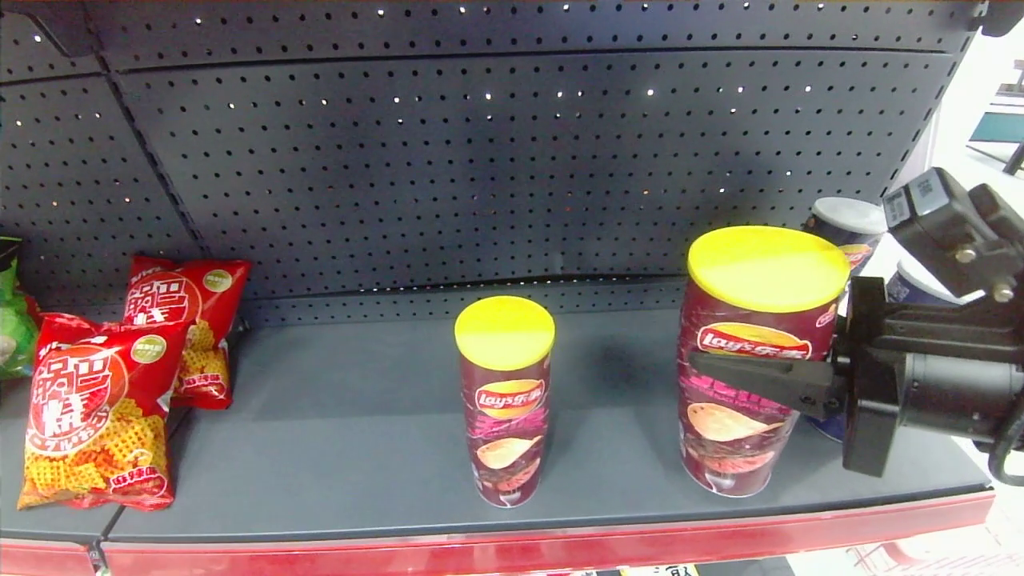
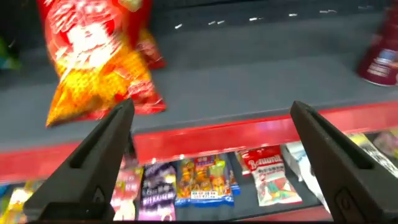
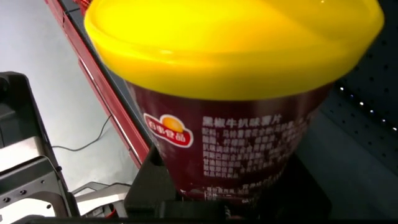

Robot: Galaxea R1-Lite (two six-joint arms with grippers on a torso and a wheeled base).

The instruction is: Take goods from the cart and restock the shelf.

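The shelf (image 1: 360, 448) is the largest thing here: a flat, dark grey metal deck with a glossy red front lip, cut off at the left. Behind it stands a perforated back panel (image 1: 480, 160) of the same grey metal, dotted with rows of small round holes. Two tall cylindrical chip canisters with maroon printed walls and smooth yellow plastic lids stand upright on the deck. The held canister (image 1: 748, 432) is near the right end, close to the front lip. The right gripper (image 1: 724, 356) is clamped round its middle, with one black finger (image 1: 760, 378) lying across the front and the other hidden behind the tube. Whether its base rests fully on the deck is hard to judge. The second canister (image 1: 504, 400) stands free at mid-shelf, well apart from the first. At the left end lean two crinkled red snack bags (image 1: 96, 416), one partly overlapping the other. Beside them is a green bag (image 1: 12, 320), mostly cut off by the edge. Two white-lidded tubs (image 1: 848, 228) show behind the right arm, largely hidden. The left gripper (image 2: 211, 109) hangs before the red lip with its black fingers spread wide and nothing between them. Under it lie small bright packets (image 2: 205, 180), too blurred to count.
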